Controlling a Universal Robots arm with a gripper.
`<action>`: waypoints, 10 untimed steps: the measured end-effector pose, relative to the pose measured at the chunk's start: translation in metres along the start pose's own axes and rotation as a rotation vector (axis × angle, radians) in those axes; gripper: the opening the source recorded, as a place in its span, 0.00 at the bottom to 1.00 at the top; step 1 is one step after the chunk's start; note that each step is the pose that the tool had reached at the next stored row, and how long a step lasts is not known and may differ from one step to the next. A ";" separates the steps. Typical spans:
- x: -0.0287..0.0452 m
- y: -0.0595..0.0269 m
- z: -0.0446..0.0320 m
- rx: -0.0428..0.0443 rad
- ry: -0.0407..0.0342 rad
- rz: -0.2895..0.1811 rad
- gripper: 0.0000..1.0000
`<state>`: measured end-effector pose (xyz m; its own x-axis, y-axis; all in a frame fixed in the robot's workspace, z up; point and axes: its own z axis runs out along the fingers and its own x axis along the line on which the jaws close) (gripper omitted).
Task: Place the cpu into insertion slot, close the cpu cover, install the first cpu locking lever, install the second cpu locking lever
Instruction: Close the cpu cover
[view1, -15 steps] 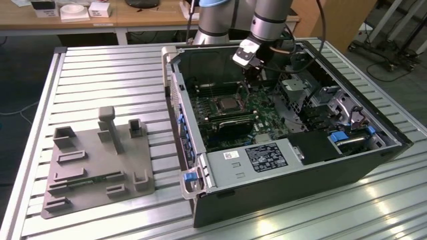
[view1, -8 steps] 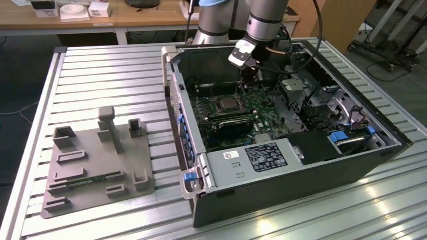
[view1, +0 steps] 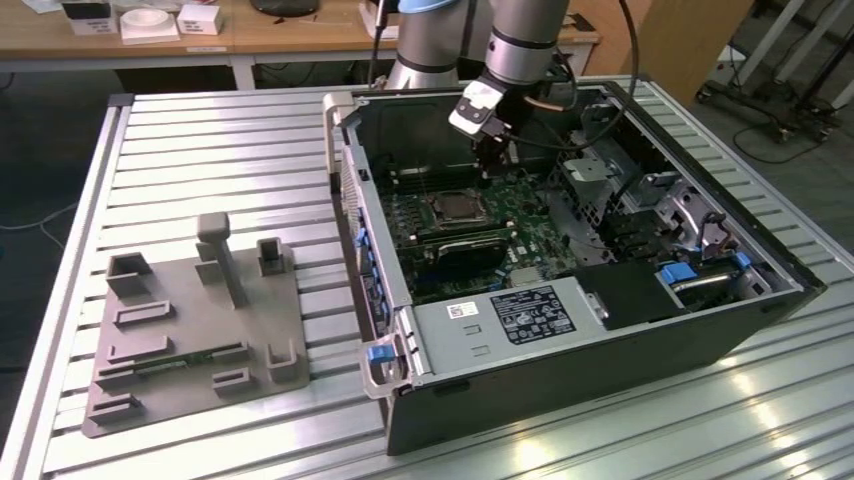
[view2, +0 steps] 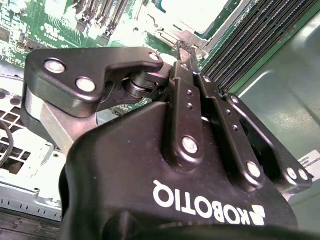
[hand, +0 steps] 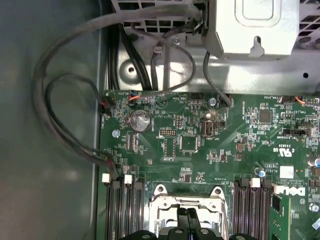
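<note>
One cpu (view2: 192, 12), pale top, sits in slot (view1: 457, 207) inside case (view1: 561, 365); cover (hand: 162, 201) looks down over it. Pincer (hand: 186, 217) together, tips at slot edge. I'd press slow, straight, clear of memory slots (hand: 245, 205).

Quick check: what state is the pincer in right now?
The pincer: closed, fingertips together above the socket, nothing visibly held.

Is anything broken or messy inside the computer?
Nothing stands out. The gripper is at the slot, the board looks whole, and the cables loop loosely beside it. Nothing looks bent or spilled.
</note>
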<state>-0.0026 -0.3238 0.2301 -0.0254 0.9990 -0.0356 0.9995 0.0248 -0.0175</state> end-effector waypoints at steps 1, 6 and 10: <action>0.0000 -0.0007 0.0002 0.0001 0.0001 0.000 0.10; 0.0002 -0.0039 0.0017 0.0006 0.0000 0.000 0.10; 0.0002 -0.0045 0.0039 0.0005 0.0000 0.000 0.10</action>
<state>-0.0072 -0.3238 0.2263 -0.0255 0.9990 -0.0356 0.9995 0.0248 -0.0181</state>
